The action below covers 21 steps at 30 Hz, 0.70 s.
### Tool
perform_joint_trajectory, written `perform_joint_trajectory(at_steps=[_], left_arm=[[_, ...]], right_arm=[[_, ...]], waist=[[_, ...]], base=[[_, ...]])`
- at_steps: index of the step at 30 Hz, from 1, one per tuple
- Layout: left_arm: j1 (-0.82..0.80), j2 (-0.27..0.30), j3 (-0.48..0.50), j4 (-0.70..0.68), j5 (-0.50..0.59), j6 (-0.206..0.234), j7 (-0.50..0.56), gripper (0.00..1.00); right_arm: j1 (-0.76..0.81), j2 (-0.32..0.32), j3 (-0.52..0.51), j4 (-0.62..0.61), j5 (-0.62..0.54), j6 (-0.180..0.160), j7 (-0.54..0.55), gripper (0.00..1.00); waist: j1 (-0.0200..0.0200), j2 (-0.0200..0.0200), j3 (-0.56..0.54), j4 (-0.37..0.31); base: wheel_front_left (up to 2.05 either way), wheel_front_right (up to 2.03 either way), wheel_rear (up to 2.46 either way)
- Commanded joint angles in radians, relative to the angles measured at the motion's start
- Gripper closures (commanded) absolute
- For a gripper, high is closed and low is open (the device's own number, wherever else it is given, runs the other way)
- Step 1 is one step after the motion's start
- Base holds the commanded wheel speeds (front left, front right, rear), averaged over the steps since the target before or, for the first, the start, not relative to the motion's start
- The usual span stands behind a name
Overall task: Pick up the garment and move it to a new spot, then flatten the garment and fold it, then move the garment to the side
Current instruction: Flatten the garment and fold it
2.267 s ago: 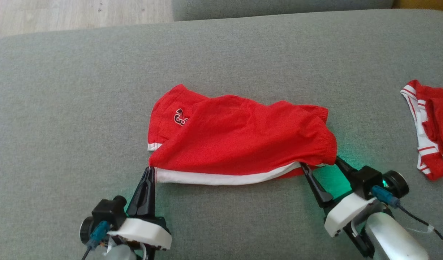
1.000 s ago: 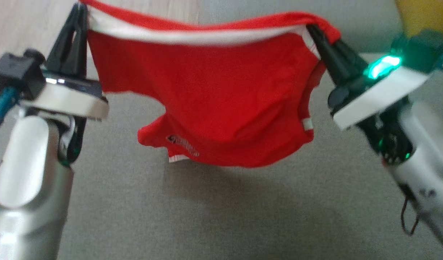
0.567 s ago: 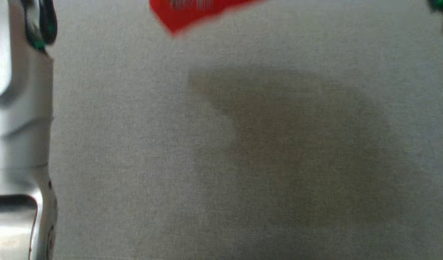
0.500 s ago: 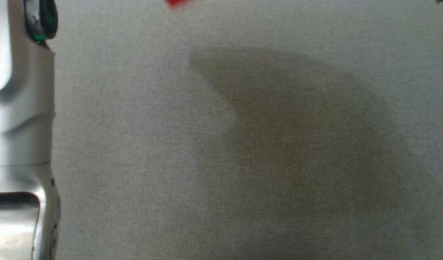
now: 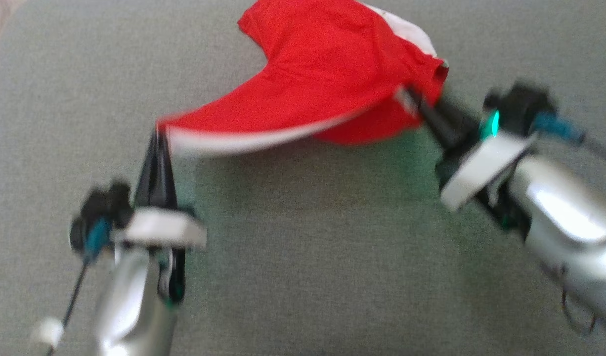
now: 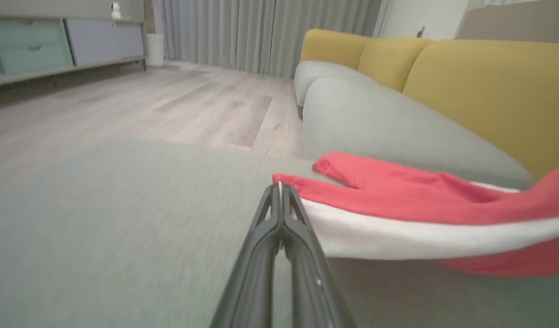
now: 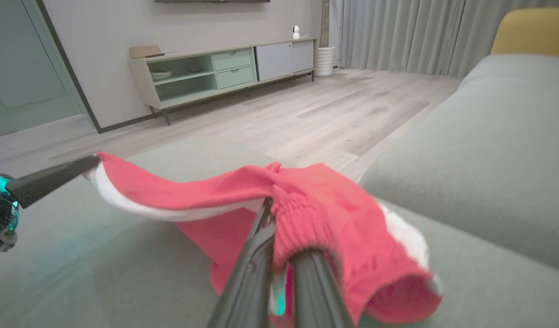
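Observation:
The garment (image 5: 327,84) is a pair of red shorts with a white band, held between my two grippers over the grey cushion (image 5: 303,257). My left gripper (image 5: 158,132) is shut on the white-banded corner (image 6: 307,205), its fingertips (image 6: 279,187) pressed together. My right gripper (image 5: 412,101) is shut on the gathered elastic edge (image 7: 297,205). The held edge hangs slightly above the cushion, while the far part of the garment (image 6: 352,168) lies on it. In the right wrist view the left gripper (image 7: 85,163) holds the end of the sagging band at the left.
Beyond the grey cushion (image 6: 101,218) runs a second grey seat (image 6: 389,123) with yellow backrests (image 6: 484,86). Wooden floor (image 7: 307,114), a low sideboard (image 7: 225,68) and curtains (image 6: 261,32) lie further off.
The head camera has swung. A second ago the garment hung high between raised grippers, then rose out of view; now both grippers hold it low, its far end laid on the cushion.

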Motion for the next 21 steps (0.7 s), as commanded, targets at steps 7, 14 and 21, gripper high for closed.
perform_joint_trajectory(at_steps=[7, 14, 21], left_arm=[[0.227, 0.002, 0.061, -0.092, -0.021, -0.002, -0.005, 1.0], [0.434, 0.001, 0.05, -0.152, -0.045, 0.01, -0.005, 1.0], [0.55, 0.001, 0.084, -0.203, -0.024, 0.006, -0.005, 1.0]], right_arm=[[0.249, -0.015, 0.023, -0.11, 0.088, -0.001, -0.009, 1.0], [0.44, -0.002, 0.012, -0.171, 0.147, -0.001, -0.009, 1.0], [0.558, -0.023, 0.024, -0.242, 0.198, -0.001, -0.009, 1.0]], waist=[[0.0001, 0.0, -0.098, 0.003], [0.0001, 0.0, -0.202, 0.015], [0.0001, 0.0, -0.248, 0.018]], base=[[0.0, 0.0, 0.0], [0.0, 0.0, 0.0], [0.0, 0.0, 0.0]])
